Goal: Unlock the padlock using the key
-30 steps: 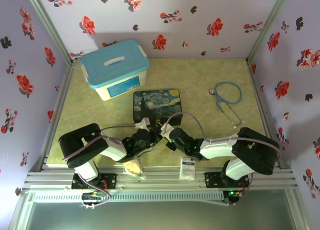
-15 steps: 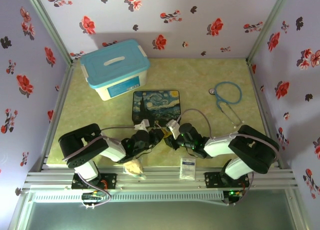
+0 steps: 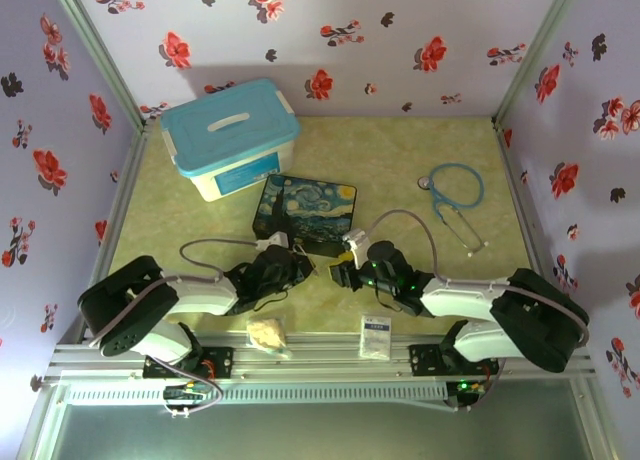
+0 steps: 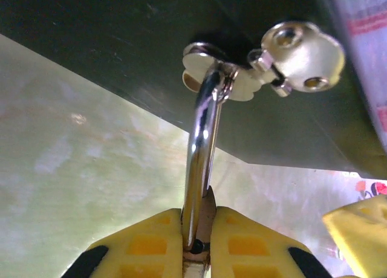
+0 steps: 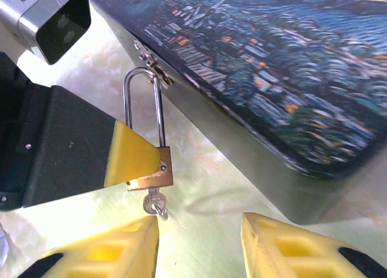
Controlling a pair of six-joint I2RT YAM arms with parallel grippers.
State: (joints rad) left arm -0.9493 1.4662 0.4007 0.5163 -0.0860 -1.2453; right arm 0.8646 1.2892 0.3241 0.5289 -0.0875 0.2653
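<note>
Brass padlock (image 5: 158, 170), key (image 5: 155, 203) inserted, clamped by left end effector (image 4: 196, 237); right end effector (image 5: 199, 242) open

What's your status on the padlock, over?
Left gripper shut on padlock. Right gripper open near key, not touching. Key in lock, shackle through tin box's hasp. Path to key clear.

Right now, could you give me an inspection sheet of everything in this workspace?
Surface: pale green marbled table.
Job's things: padlock hooked through the painted tin's hasp; key in its keyhole.
Clutter: blue-lidded box, stethoscope, crumpled wad, white packet.
End effectors: left end effector shut on padlock; right end effector open, near the key, apart from it.
Cables: grey cable loops over each arm.
Surroundings: floral walls on three sides.
</note>
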